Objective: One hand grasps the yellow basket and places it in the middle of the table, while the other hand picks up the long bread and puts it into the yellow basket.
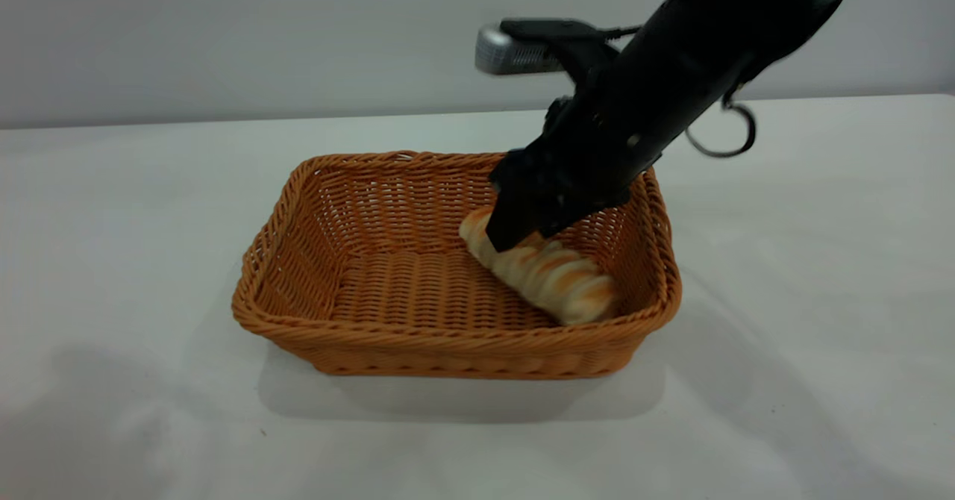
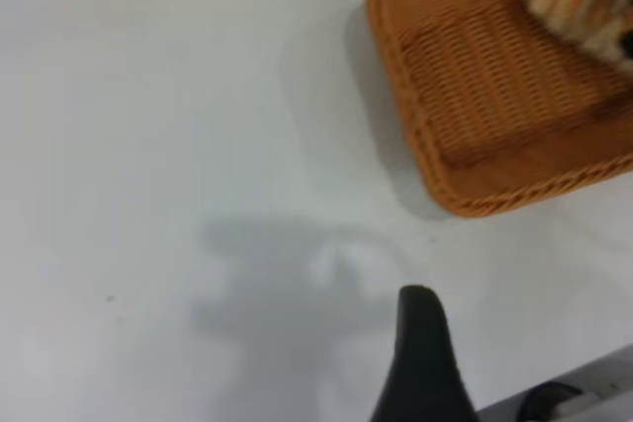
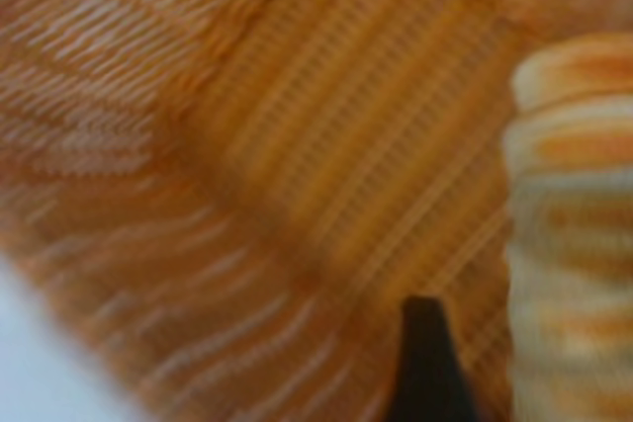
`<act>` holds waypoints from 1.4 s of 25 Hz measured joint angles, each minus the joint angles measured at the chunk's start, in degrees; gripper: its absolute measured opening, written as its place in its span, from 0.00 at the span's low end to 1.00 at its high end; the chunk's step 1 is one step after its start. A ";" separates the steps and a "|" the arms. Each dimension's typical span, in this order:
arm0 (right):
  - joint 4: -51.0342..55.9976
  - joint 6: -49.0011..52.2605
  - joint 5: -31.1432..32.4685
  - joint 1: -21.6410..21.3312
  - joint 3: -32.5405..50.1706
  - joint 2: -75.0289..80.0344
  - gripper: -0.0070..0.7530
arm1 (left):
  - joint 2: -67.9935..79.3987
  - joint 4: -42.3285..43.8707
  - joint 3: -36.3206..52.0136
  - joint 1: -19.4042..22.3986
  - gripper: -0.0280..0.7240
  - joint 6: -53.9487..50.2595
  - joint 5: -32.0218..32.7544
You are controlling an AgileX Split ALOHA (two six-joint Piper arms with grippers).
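The yellow basket stands on the white table, about mid-table. The long bread lies inside it on the floor, against the right-hand wall. My right gripper reaches down into the basket at the bread's far end. In the right wrist view one dark finger stands a small gap away from the bread, over the weave, so the jaws are open. My left gripper is out of the exterior view. Its one visible finger hovers over bare table, away from the basket.
The right arm slants down from the upper right over the basket's far right rim, with a cable loop hanging from it. Bare tabletop lies all round the basket. A grey wall is behind.
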 joint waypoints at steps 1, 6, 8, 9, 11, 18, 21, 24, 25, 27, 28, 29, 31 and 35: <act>-1.92 1.35 4.20 -0.84 0.00 -1.93 0.83 | -1.14 0.51 1.04 0.00 0.81 -0.13 0.00; -15.79 11.32 22.58 -4.36 0.26 -17.21 0.84 | -8.68 1.27 9.91 0.00 0.81 -0.29 0.00; -20.87 15.41 26.17 -4.62 1.67 -23.27 0.81 | -12.41 1.34 15.30 0.00 0.81 -0.31 0.00; -23.18 17.42 27.91 -4.70 2.92 -26.60 0.79 | -13.91 1.39 18.22 0.00 0.81 -0.31 0.00; -26.12 20.32 30.50 -4.76 6.29 -33.44 0.77 | -17.39 1.56 23.61 0.00 0.81 -0.31 0.00; -33.85 29.49 32.82 -4.76 25.29 -57.04 0.77 | -26.87 1.79 40.46 0.00 0.81 -0.31 -0.33; -37.20 35.02 33.15 -4.76 33.81 -66.34 0.77 | -30.13 1.79 45.01 0.00 0.81 -0.31 -1.44; -41.25 39.91 33.27 -4.76 40.38 -74.97 0.77 | -33.35 1.74 48.09 0.00 0.81 -0.31 -2.98; -42.42 41.19 33.27 -4.76 42.09 -77.72 0.77 | -34.44 1.74 49.13 0.00 0.81 -0.31 -3.26; -44.56 43.13 33.49 -4.76 45.53 -82.28 0.77 | -36.23 1.74 50.99 0.00 0.81 -0.31 -3.44; -45.35 43.80 34.10 -4.76 46.94 -84.44 0.77 | -37.07 1.74 51.48 0.00 0.81 -0.31 -3.44; -45.75 44.48 34.52 -4.76 47.75 -86.13 0.77 | -37.94 1.74 51.66 0.00 0.81 -0.31 -3.39; -46.12 45.36 34.64 -4.76 48.45 -90.02 0.77 | -39.51 1.74 51.63 0.00 0.81 -0.31 -3.45; -46.54 46.01 34.93 -4.76 48.63 -96.32 0.76 | -42.47 1.74 51.63 0.00 0.81 -0.25 -3.45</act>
